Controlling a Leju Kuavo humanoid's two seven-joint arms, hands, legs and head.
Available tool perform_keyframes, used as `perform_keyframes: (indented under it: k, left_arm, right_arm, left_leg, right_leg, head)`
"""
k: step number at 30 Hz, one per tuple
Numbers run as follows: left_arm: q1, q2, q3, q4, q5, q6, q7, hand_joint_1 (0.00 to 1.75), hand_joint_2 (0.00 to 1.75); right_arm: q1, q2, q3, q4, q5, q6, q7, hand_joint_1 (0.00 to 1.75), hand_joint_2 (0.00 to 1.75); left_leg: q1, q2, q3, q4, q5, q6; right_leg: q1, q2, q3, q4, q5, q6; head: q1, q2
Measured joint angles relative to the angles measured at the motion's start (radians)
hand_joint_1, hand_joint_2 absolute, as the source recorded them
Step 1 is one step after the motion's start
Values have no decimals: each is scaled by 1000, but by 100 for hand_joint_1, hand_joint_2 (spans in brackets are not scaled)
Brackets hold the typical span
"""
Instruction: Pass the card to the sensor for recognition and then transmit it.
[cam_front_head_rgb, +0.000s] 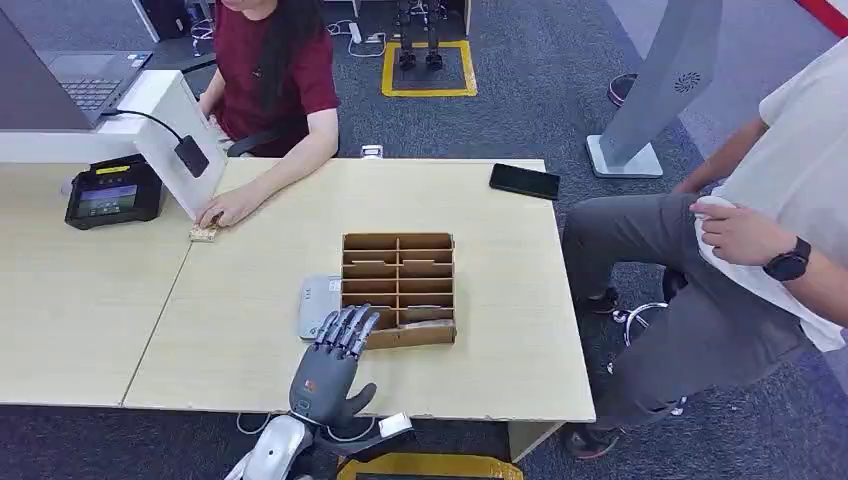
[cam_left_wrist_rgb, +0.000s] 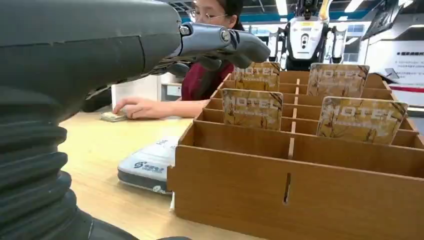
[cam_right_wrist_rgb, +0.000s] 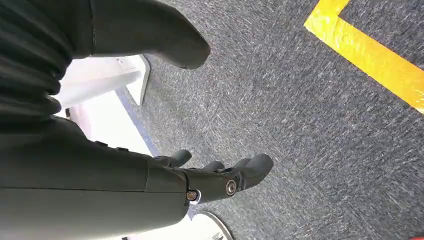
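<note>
A brown card rack stands mid-table with several gold "HOTEL" cards upright in its slots. My left hand hovers at the rack's near left corner, fingers spread and extended over the front slots, holding nothing; in the left wrist view its fingers reach above the cards. A grey-white card sensor lies flat just left of the rack. My right hand hangs down over the carpet, fingers apart and empty.
A person in red sits at the far left with a hand on a small card stack. A payment terminal, a laptop and a black phone lie around. Another person sits at the right.
</note>
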Motion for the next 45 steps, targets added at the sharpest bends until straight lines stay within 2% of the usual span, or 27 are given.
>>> perform_keyframes:
  k: [10,15,19,23,30,40,45]
  left_arm:
    - [0,-2,0,11,10,-23,-3,0,175]
    - [7,-8,0,1,108,-33,-82,0,175]
    - [22,-8,0,-71,139,-33,-113,0,175]
    - [27,-5,0,-183,130,-38,-113,0,175]
    - [16,2,0,-252,108,-45,-107,0,175]
    - [2,6,0,-263,114,-42,-101,0,175]
    - [-32,7,0,-202,53,-26,-24,0,175]
  right_arm:
    - [0,3,0,0,10,-4,0,0,175]
    - [0,6,-4,0,14,-6,0,0,175]
    - [1,9,-15,0,15,-8,0,0,175]
    - [2,11,-24,0,18,-10,0,0,175]
    - [2,12,-27,0,21,-11,0,0,175]
    - [2,14,-28,0,32,-11,0,0,175]
    - [1,16,-22,0,32,-10,0,0,175]
  left_leg:
    - [0,0,0,0,0,0]
    - [0,0,0,0,0,0]
    - [0,0,0,0,0,0]
    - [0,0,0,0,0,0]
    - [0,0,0,0,0,0]
    - [0,0,0,0,0,0]
    - [0,0,0,0,0,0]
  right_leg:
    - [0,0,0,0,0,0]
    - [0,0,0,0,0,0]
    - [0,0,0,0,0,0]
    - [0,0,0,0,0,0]
    - [0,0,0,0,0,0]
    - [0,0,0,0,0,0]
    - [0,0,0,0,0,0]
  head:
    - [0,0]
    - [0,0]
    - [0,0]
    - [0,0]
    - [0,0]
    - [0,0]
    - [0,0]
